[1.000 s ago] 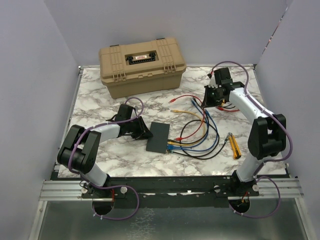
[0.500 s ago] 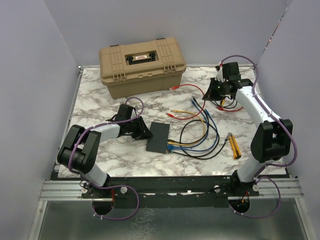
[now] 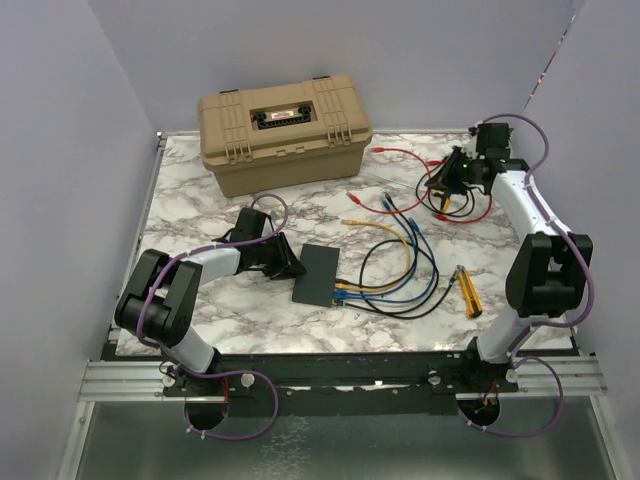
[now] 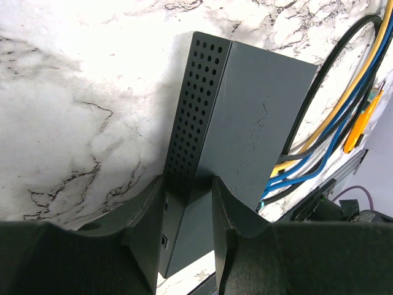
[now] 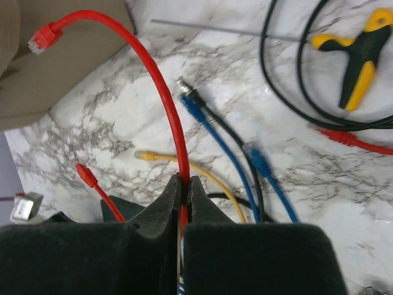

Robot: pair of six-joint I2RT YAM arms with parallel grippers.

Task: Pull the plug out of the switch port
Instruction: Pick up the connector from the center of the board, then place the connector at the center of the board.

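Observation:
The switch [image 3: 318, 274], a flat black box, lies at mid-table. My left gripper [image 3: 290, 267] is shut on its left edge. In the left wrist view the fingers [image 4: 146, 228] clamp the corner of the switch [image 4: 252, 123] beside its perforated side. My right gripper [image 3: 447, 181] hangs at the back right, shut on a red cable [image 5: 164, 98] pinched between its jaws [image 5: 183, 192]. That cable's red plug [image 5: 45, 37] hangs free, beside the toolbox [image 3: 377, 150]. Yellow, blue and black cables [image 3: 400, 270] run to the switch's right edge.
A tan toolbox [image 3: 285, 130] stands at the back left. A yellow-handled tool [image 3: 467, 291] lies front right. Loose plug ends lie on the marble: yellow [image 5: 142, 155], blue [image 5: 256, 158] and another red one [image 5: 86, 174]. A yellow-and-black tool [image 5: 361, 52] lies by black cable loops.
My right gripper has moved back and to the right, drawing the red cable along; its free plug has travelled from mid-table towards the toolbox's right end. The left arm and switch have stayed still.

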